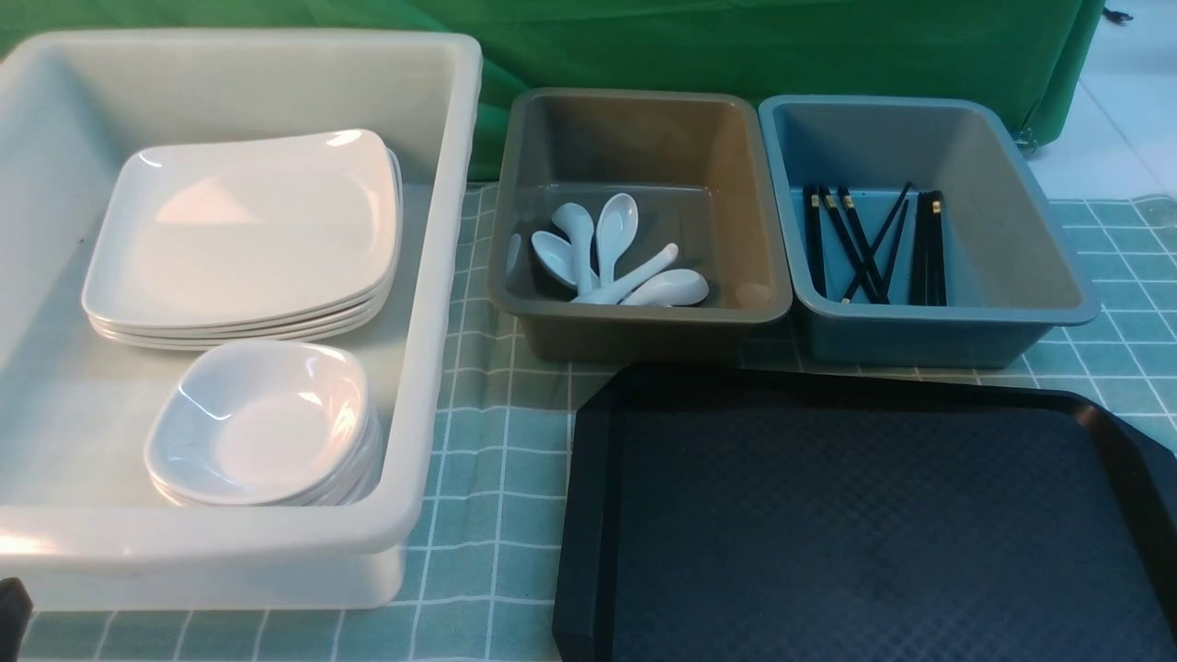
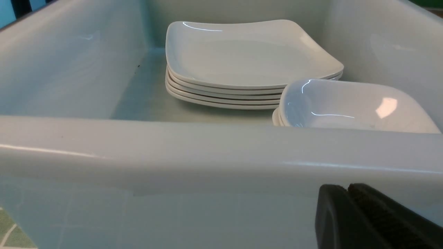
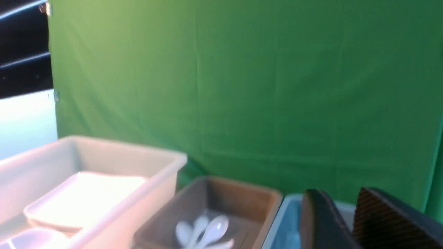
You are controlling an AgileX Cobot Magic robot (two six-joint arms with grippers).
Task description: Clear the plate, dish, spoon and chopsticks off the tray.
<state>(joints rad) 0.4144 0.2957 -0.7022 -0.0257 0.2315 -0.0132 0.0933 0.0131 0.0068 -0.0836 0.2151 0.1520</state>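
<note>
The black tray (image 1: 864, 524) sits nearest, at about 5 o'clock on the bench (image 1: 487, 515), which is covered by a green checked cloth; the tray's textured surface carries nothing. At 7 o'clock a dark tip of the left gripper (image 1: 13, 616) just shows at the picture's edge, close to the near wall of the white tub (image 1: 432, 276). In the left wrist view the left gripper (image 2: 347, 207) has its jaws pressed together, holding nothing, just outside that wall. Inside the tub, a stack of small dishes (image 1: 262, 428) lies nearer, and the plate (image 1: 244, 225) tops a stack of like plates behind it, toward 10 o'clock. Farther back, near 12 o'clock, the grey-brown tub (image 1: 634, 110) holds several white spoons (image 1: 611, 253) in a loose pile. Just beside it toward 1 o'clock, the blue tub (image 1: 1011, 230) holds the black chopsticks (image 1: 874, 244), some crossing one another. In the right wrist view the right gripper (image 3: 346, 221) hangs above the tubs with its jaws slightly apart and nothing between them. A green curtain (image 1: 736, 46) closes the back.
</note>
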